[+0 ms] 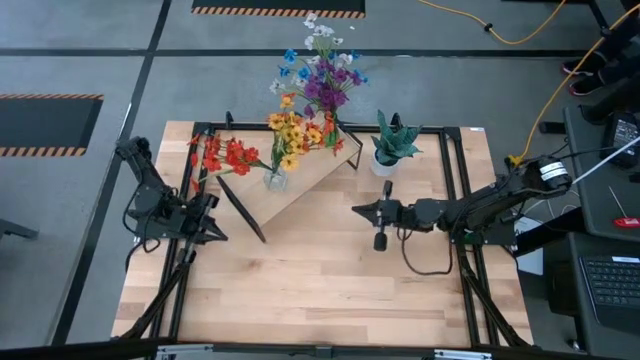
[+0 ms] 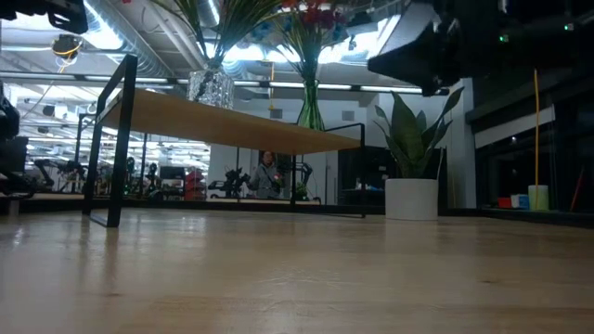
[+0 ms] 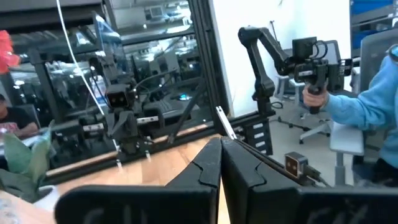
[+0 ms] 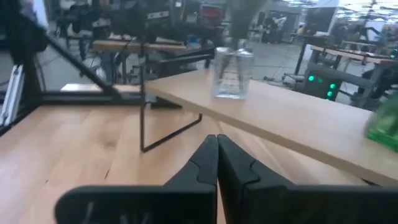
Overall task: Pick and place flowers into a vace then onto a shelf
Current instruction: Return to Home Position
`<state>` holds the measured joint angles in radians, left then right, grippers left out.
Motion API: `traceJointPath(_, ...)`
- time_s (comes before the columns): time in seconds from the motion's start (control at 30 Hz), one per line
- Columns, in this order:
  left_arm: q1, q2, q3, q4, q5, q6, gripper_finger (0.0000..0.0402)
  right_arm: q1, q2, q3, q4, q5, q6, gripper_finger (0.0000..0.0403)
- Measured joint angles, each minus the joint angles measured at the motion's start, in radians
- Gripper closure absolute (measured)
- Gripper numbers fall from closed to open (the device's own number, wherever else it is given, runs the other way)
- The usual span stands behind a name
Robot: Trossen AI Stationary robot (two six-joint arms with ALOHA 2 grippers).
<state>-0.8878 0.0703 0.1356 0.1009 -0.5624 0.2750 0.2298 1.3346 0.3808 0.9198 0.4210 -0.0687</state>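
- The left gripper (image 1: 216, 231) hovers over the left edge of the desk (image 1: 320, 290), just clear of the shelf's left end; in the left wrist view its fingers (image 3: 208, 171) are pressed together with nothing between them
- The shelf (image 1: 310, 182) stands slantwise across the back half of the desk, its left end nearer the front; seen from the low view, its plank (image 2: 232, 125) sits raised on thin black legs
- The flowers (image 1: 295, 130) all stand on the shelf, in two vases; red blooms lean out over the left end, yellow and orange ones bunch in the middle, purple, blue and white ones rise at the right end
- The transparent vase (image 1: 275, 180) stands upright near the shelf's front edge; the green vase (image 2: 309, 104) stands farther right on the plank
- A potted plant (image 1: 392, 145) in a white pot stands on the desk just beside the shelf's right end
- The right gripper (image 1: 358, 210) reaches in from the right, over the desk in front of the shelf's right end; its fingers (image 4: 208, 163) are closed on each other and carry nothing
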Motion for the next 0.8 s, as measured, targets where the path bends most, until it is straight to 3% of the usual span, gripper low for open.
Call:
traceJointPath(0.23, 0.1, -0.006, -0.008, -0.001, 0.087, -0.014, 0.0399, -0.061, -0.054, -0.077, 0.011, -0.087, 0.086, 0.04)
traceJointPath(0.37, 0.184, -0.009, -0.079, 0.053, 0.141, -0.019, 0.04, -0.091, -0.054, -0.073, 0.014, -0.165, 0.082, 0.04)
traceJointPath(0.8, 0.312, -0.07, -0.086, -0.006, 0.185, -0.002, 0.0399, -0.158, -0.055, -0.07, 0.026, -0.242, 0.029, 0.04)
